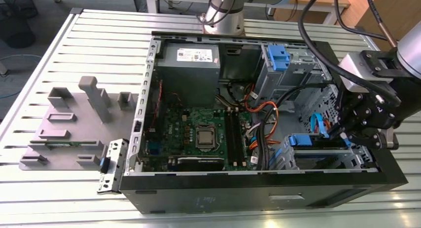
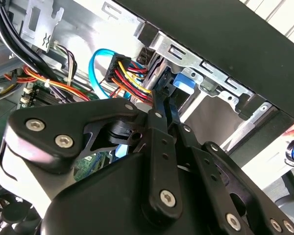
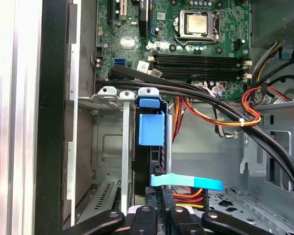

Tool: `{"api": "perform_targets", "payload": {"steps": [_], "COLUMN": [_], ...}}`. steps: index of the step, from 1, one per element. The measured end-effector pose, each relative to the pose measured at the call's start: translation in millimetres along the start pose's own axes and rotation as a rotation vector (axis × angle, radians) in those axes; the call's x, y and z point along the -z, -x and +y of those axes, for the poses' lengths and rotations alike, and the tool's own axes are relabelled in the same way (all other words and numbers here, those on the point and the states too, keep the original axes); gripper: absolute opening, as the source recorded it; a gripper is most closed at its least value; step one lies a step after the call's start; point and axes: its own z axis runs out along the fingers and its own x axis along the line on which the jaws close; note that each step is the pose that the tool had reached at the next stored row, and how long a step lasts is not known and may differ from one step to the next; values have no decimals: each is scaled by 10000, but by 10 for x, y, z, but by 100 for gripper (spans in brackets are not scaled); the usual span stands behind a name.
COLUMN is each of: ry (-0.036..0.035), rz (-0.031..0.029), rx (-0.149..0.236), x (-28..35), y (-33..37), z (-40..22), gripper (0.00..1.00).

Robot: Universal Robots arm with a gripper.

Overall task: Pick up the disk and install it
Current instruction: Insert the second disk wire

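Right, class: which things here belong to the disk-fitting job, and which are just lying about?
Job in hand:
- disk, on edge inside the case
- hand, close by the disk
- computer case

Lying about:
- grey stand on the table
- metal strip beside the case
- power box
- blue caddy

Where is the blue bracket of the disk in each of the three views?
Exterior view: blue bracket in the drive bay, exterior view's right.
Second wrist view: bracket beside the red-yellow wires.
First wrist view: bracket in the drive bay.
Shared landmark: light-blue cable.
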Motion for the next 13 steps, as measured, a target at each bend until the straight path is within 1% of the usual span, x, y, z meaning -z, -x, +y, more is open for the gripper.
{"api": "perform_targets", "payload": {"steps": [7, 13], "ry": [0, 0], "rz": [15, 2], "rx": [0, 0], "x": [-19, -25], "y": [-1, -1], "z": [-1, -1], "gripper": [16, 16]}}
